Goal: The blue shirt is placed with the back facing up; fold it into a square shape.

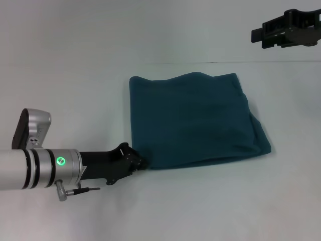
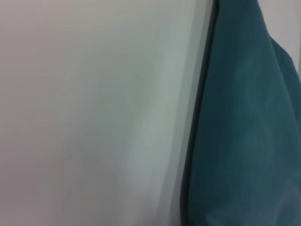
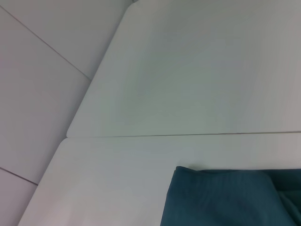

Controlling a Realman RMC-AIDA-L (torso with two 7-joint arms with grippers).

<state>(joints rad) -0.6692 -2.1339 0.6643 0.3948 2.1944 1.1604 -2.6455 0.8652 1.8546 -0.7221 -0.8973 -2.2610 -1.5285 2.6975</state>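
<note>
Lying folded at frame centre, the blue shirt [image 1: 193, 120] hides its lower layers. Left gripper [image 1: 139, 162] touches its lower-left corner, jaw state unclear; right gripper [image 1: 261, 36], upper right, is partly cropped.

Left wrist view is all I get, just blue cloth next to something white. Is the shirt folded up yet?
Observer: Yes. In the head view, the blue shirt lies as a roughly square folded bundle on the white table.
Operator: Where's my left tool?
Observer: The left tool is down low at the bundle's near left corner.
Operator: And the other one?
Observer: The right tool is up in the air beyond the shirt's far right corner, not touching the cloth.
</note>
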